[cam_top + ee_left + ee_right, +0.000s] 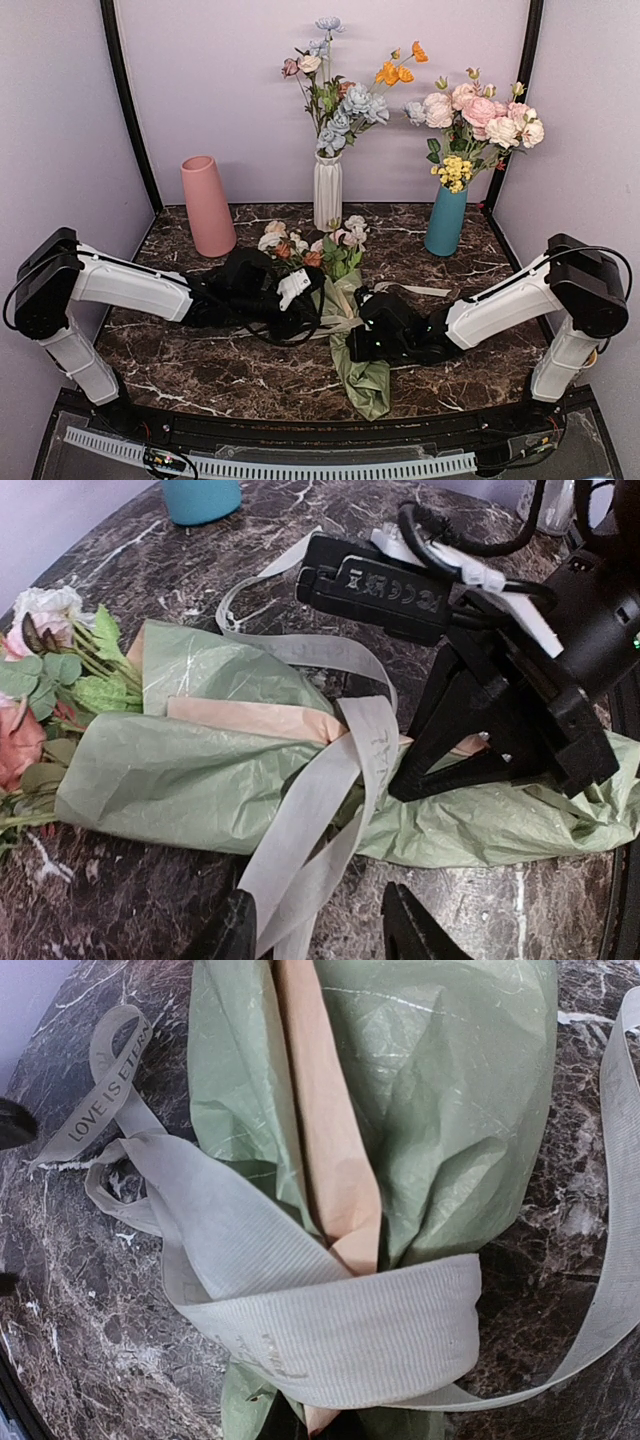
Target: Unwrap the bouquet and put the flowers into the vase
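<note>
Bouquet [200, 760]: green-wrapped, lying on marble table [120, 900]. Ribbon [320, 790]: loose round its middle. Right gripper [410, 780]: closed, tips on its stem end. Left gripper [320, 935]: fingers parted, near side. Teal vase [200, 498]: beyond.

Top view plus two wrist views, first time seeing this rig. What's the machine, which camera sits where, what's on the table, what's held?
It's a robot: a left arm and a right arm bolted at the near edge of the table. The top view looks down from above and behind them. Each wrist view comes from a camera on that arm's wrist. On the table lies a bouquet in green wrap, its ribbon loose around it. Behind stand an empty pink vase, a white vase and a teal vase, both filled. The left gripper is open, with the ribbon running between its fingers. The right gripper is shut, down on the wrap; whether it pinches paper I cannot tell.
</note>
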Motion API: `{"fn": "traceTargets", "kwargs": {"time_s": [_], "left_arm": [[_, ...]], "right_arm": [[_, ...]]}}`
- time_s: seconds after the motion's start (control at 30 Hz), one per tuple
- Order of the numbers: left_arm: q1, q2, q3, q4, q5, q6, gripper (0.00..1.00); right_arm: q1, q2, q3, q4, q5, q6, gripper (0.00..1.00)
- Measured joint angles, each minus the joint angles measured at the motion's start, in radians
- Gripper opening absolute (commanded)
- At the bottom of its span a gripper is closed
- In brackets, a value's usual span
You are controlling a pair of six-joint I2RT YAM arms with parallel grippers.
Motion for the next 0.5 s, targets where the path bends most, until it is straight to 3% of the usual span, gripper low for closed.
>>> {"fn": "traceTargets", "kwargs": {"time_s": [0.23, 0.47, 0.5], "left_arm": [[0.078, 0.156, 0.104, -0.073, 0.134, 0.049, 0.39], [0.085, 0.242, 0.158, -0.084, 0.200, 0.063, 0.37], [0.085, 0.253, 0.164, -0.084, 0.203, 0.065, 0.33]], "right_arm": [[0.000, 0.000, -0.001, 0.002, -0.001, 0.001, 0.00], [0.000, 0.000, -0.007, 0.013, -0.003, 0.001, 0.00], [0.000, 0.000, -0.007, 0.013, -0.003, 0.001, 0.00]]}}
